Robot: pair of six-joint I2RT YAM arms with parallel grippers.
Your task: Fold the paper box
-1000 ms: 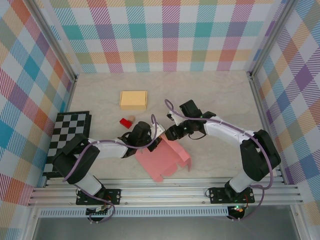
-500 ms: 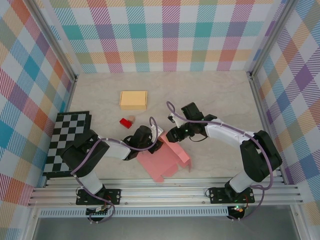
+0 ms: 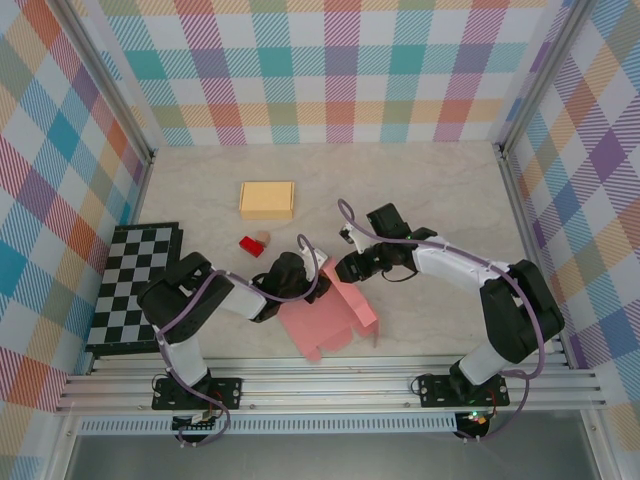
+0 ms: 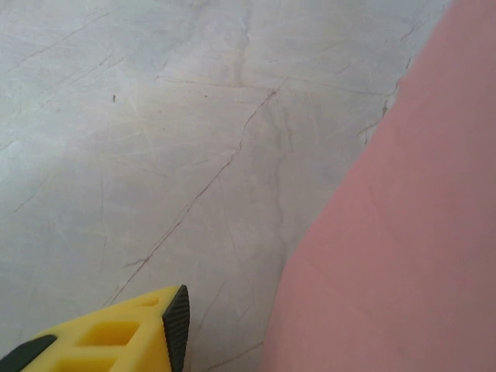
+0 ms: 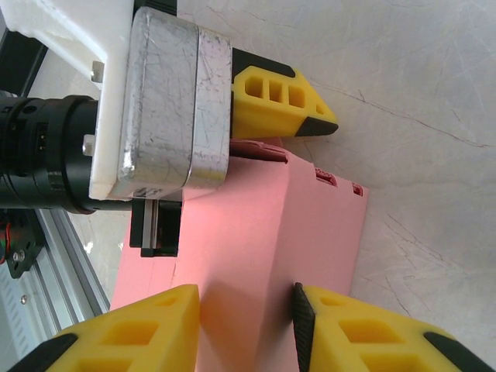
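Note:
The pink paper box [image 3: 325, 322] lies partly folded on the marble table in front of both arms. My right gripper [image 3: 345, 268] reaches down onto its far edge. In the right wrist view a raised pink fold [image 5: 256, 232] fills the gap of the right gripper [image 5: 244, 325], and the black pad [image 5: 301, 325] presses its crease. My left gripper [image 3: 300, 283] stands open at the box's left corner. One yellow finger [image 4: 177, 325] hovers over bare table, and the pink panel [image 4: 418, 232] hides the other. The left gripper's finger [image 5: 283, 105] lies past the box's edge.
A tan flat box [image 3: 267, 199] sits at the back centre, with a red block [image 3: 250, 246] and a small tan piece [image 3: 263, 238] nearer. A checkerboard [image 3: 135, 285] lies at the left. Plaid walls ring the table, and an aluminium rail [image 3: 330, 385] runs along the front.
My left gripper has opened and let go of the box, and its arm has shifted slightly right. The right gripper closed a little on the fold. The box has shifted only slightly.

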